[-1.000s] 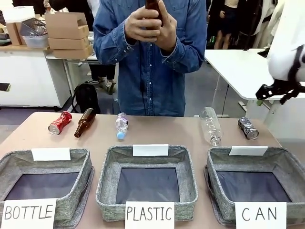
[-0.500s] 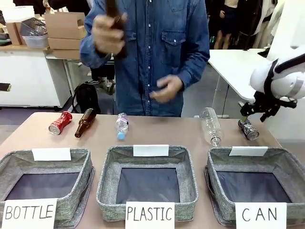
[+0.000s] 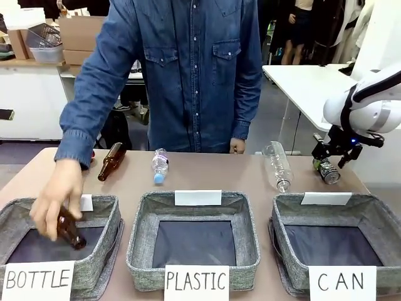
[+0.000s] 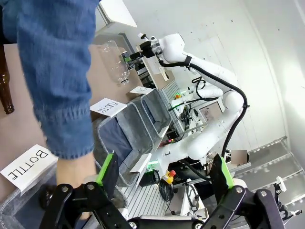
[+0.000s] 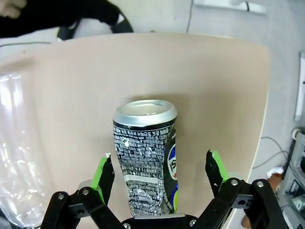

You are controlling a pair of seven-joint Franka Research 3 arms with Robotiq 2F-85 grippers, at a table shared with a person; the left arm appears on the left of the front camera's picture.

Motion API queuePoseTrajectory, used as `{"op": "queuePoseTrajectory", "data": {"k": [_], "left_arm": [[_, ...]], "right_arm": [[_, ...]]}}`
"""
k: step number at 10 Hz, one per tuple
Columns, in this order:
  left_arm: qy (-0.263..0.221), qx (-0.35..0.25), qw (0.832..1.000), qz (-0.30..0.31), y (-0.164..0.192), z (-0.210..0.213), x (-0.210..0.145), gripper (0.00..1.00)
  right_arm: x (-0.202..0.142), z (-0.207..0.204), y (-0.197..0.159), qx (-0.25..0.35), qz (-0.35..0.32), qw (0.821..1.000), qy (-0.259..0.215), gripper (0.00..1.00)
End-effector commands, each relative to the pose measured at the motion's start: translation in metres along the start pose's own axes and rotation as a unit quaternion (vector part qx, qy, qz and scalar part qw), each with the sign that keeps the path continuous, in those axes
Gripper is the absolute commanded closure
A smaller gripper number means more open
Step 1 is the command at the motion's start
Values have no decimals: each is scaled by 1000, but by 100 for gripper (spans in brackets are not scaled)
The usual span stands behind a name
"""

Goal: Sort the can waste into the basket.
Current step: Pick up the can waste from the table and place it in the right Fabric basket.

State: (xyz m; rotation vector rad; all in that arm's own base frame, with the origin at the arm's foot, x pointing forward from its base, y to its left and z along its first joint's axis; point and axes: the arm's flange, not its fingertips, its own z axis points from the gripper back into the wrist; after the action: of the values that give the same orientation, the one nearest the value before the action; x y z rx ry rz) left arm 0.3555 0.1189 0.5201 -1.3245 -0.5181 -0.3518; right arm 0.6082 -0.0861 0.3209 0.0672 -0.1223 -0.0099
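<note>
1. My right gripper [image 5: 159, 166], black with green pads, stands spread wide, one finger on either side of the dented dark drink can with silver and blue print [image 5: 145, 157]. It grips nothing. I judge it is lined up across the can's body for a pinch.
2. My left gripper [image 4: 164, 167] is likewise spread and empty.
3. In the front view the can lies on its side at right of centre, just beyond the grey woven basket signed "CAN" [image 3: 376, 213] at bottom right, so the carry should be short.
4. The right wrist view shows the straddle. The front view shows it too, smaller, along with the basket.
</note>
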Motion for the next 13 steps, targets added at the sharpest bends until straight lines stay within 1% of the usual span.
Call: {"op": "queuePoseTrajectory", "data": {"k": [1, 5, 6, 7, 8, 9, 10, 12, 13], "left_arm": [[4, -4, 1000, -11, -2, 2, 0, 0], [4, -4, 1000, -11, -2, 2, 0, 0], [4, -4, 1000, -11, -2, 2, 0, 0], [4, -4, 1000, -11, -2, 2, 0, 0], [4, -4, 1000, -11, -2, 2, 0, 0], [4, -4, 1000, -11, -2, 2, 0, 0], [4, -4, 1000, -11, -2, 2, 0, 0], [4, -4, 1000, -11, -2, 2, 0, 0], [4, -4, 1000, -11, -2, 2, 0, 0]], "right_arm": [[8, -1, 8, -21, -6, 1000, 12, 0], [9, -4, 13, -44, -6, 999, 11, 0], [10, -4, 13, -45, -4, 999, 15, 60], [10, -4, 13, -45, -5, 999, 19, 60], [10, -4, 13, -45, -2, 999, 21, 100], [10, -4, 14, -47, 2, 999, 23, 65], [11, -4, 14, -48, 5, 999, 23, 100], [10, -4, 14, -44, 7, 999, 28, 100], [10, -4, 14, -42, -2, 999, 26, 100]]}}
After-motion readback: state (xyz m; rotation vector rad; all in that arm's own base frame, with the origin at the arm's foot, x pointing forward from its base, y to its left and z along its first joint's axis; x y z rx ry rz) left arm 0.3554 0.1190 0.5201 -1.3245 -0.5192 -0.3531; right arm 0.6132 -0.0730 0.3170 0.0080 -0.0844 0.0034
